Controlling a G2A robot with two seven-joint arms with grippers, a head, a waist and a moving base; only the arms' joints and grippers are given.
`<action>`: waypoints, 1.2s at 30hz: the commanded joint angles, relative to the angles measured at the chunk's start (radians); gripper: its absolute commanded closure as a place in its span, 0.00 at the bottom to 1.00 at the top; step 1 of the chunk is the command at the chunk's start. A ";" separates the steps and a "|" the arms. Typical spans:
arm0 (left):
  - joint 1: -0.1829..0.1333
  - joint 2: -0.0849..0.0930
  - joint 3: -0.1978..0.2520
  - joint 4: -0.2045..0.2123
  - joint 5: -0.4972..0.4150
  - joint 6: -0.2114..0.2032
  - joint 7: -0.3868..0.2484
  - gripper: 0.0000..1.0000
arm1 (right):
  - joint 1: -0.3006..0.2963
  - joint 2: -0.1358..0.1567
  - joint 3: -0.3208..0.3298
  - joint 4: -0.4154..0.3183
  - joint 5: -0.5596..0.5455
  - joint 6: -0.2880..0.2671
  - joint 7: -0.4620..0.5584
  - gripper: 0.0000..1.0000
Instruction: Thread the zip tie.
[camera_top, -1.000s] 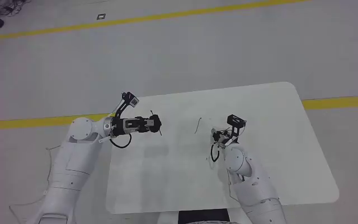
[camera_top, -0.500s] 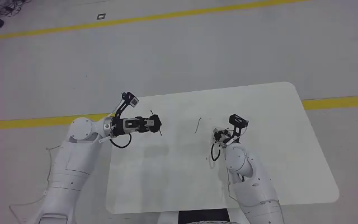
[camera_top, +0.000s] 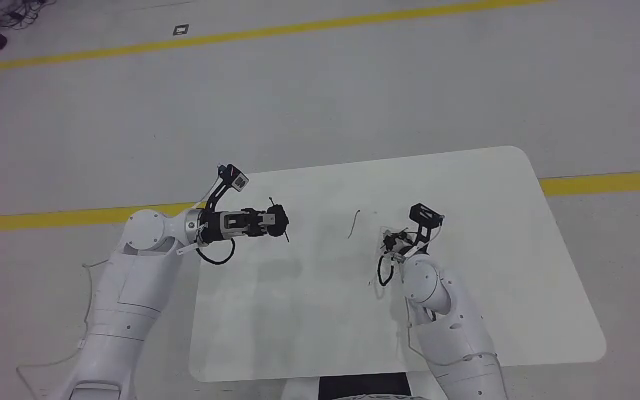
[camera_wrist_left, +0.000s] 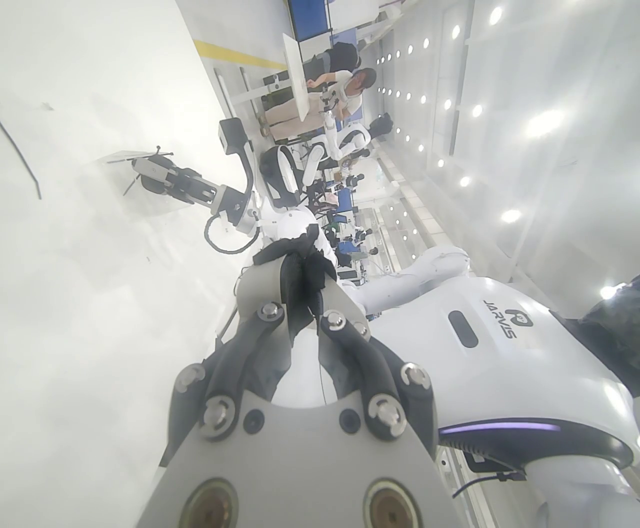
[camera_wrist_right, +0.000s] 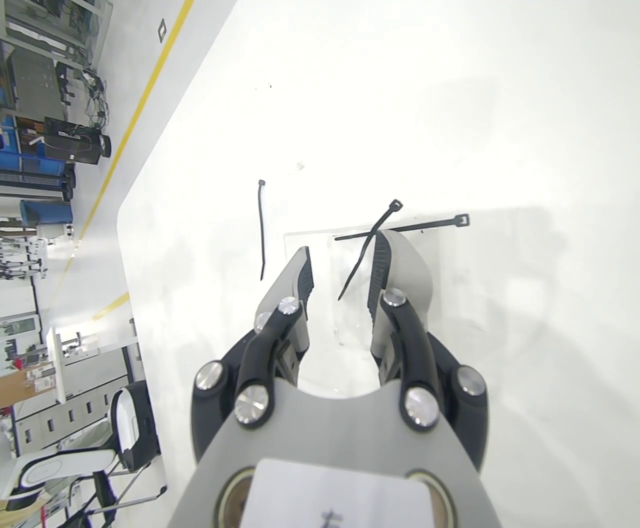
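Right gripper (camera_wrist_right: 342, 246): fingers apart, hanging over the clear plate (camera_wrist_right: 320, 237), with one finger at the spot where two zip ties cross.
Crossed ties: the slanted tie (camera_wrist_right: 361, 261) crosses the level tie (camera_wrist_right: 435, 223) on the plate. The slanted tie's tail runs between your fingers.
Spare zip tie (camera_top: 352, 222): flat on the table (camera_top: 480, 270), between the two grippers.
Left gripper (camera_wrist_left: 299, 270): fingers pressed together. A thin dark strand runs between them, but you cannot tell what it is.
Advice: take only the slanted tie, near its tail. Come straight down so the level tie is not dragged. Close gently and keep its head free for threading.
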 joint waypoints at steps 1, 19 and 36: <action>0.000 0.000 0.000 0.000 0.000 0.000 0.000 1.00 | 0.000 0.000 0.001 0.002 0.000 0.000 -0.001 0.79; 0.000 0.000 0.000 0.000 0.000 0.000 0.000 1.00 | 0.001 -0.001 0.006 0.012 -0.007 0.000 0.000 0.85; 0.000 0.000 0.000 0.000 0.000 0.000 0.000 1.00 | -0.006 0.000 0.001 0.015 -0.007 0.000 0.002 0.81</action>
